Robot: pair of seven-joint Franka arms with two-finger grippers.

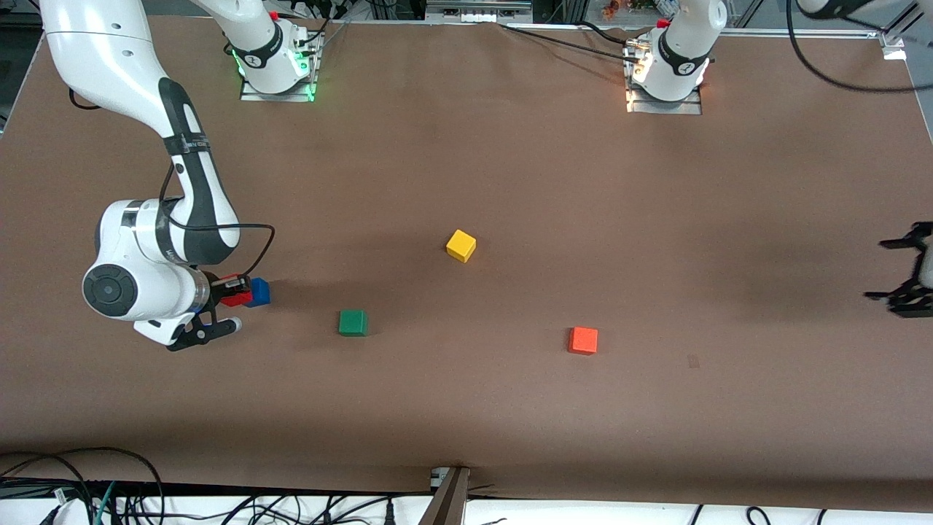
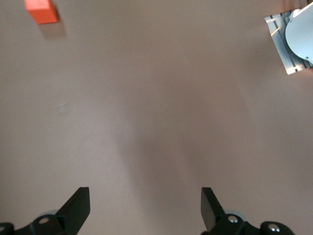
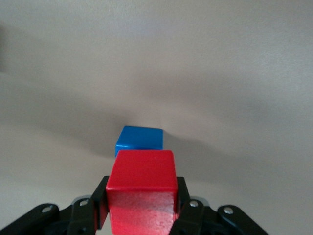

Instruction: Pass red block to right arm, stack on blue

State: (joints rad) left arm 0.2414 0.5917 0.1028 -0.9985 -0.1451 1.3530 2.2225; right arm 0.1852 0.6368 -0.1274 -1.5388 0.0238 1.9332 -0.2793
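My right gripper [image 1: 235, 289] is shut on the red block [image 1: 237, 292], over the table at the right arm's end. In the right wrist view the red block [image 3: 142, 188] sits between the black fingers [image 3: 100, 205] of the right gripper [image 3: 142, 205]. The blue cube [image 1: 259, 292] rests on the table right beside the red block, and it also shows in the right wrist view [image 3: 139, 139]. I cannot tell whether the two touch. My left gripper [image 1: 904, 270] is open and empty at the left arm's end of the table, and it also shows in the left wrist view [image 2: 145, 198].
A yellow cube [image 1: 461, 246] lies mid-table. A green cube [image 1: 353, 322] and an orange cube [image 1: 583, 340] lie nearer the front camera. The orange cube [image 2: 41, 11] and the left arm's base plate [image 2: 293, 41] show in the left wrist view. Cables run along the front edge.
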